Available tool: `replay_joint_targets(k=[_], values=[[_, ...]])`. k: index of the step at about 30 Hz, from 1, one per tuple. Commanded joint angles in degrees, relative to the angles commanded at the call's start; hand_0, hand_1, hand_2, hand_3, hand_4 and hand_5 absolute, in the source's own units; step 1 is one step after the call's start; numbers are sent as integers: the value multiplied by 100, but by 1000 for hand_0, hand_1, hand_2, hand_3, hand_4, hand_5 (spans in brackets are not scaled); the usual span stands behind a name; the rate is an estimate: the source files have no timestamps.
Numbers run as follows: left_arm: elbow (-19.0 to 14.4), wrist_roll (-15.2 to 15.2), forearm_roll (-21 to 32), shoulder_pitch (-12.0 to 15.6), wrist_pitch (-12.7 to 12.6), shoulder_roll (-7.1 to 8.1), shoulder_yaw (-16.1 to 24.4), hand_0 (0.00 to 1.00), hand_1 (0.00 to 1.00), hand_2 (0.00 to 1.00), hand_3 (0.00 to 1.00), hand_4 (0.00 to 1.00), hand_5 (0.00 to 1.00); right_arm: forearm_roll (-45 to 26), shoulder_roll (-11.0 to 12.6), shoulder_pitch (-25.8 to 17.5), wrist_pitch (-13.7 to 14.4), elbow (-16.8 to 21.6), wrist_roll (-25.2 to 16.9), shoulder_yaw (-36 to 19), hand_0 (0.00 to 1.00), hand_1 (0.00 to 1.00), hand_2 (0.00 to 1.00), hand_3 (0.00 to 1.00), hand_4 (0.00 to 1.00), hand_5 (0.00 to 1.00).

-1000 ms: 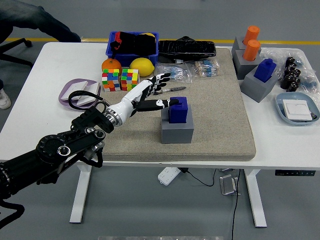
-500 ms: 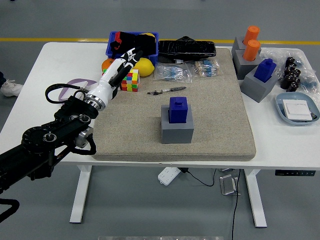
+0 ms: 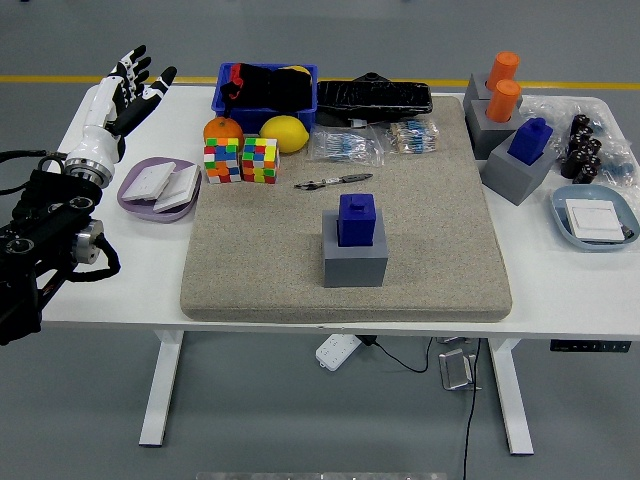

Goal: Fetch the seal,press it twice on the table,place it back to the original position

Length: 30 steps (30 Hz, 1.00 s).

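Note:
A blue seal (image 3: 356, 219) stands upright in its grey holder block (image 3: 354, 259) in the middle of the beige mat (image 3: 420, 200). My left hand (image 3: 128, 85) is raised at the far left over the table's left end, well away from the seal, fingers spread and empty. My right arm is not in view.
Two colour cubes (image 3: 241, 160), an orange (image 3: 222, 128), a lemon (image 3: 283, 133), a blue bin (image 3: 266, 88) and a pen (image 3: 335, 181) lie at the back left. A purple dish (image 3: 157, 187) sits under my left hand. More grey blocks with orange (image 3: 503, 84) and blue (image 3: 530, 140) seals stand at the right.
My left hand let go of the blue seal, which stays in its holder, and swung back left and up to the table's left end.

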<state>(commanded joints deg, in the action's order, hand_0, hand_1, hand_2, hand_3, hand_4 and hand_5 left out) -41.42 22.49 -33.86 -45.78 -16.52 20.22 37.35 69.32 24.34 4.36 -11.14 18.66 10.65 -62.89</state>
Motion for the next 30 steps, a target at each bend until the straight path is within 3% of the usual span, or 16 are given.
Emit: replay_joint_targets(k=[15,30], values=[[250,-40,-96,109,13,399,327,895,889,910,934,813,287,62,-35,50,-2,-18,8,-65,950,793,797,815,900,498],[219,-112,-196,136,34,537,579,896,885,907,934,805,281,92,-33,33,1,-37,23,-127,950,791,796,812,899,499]])
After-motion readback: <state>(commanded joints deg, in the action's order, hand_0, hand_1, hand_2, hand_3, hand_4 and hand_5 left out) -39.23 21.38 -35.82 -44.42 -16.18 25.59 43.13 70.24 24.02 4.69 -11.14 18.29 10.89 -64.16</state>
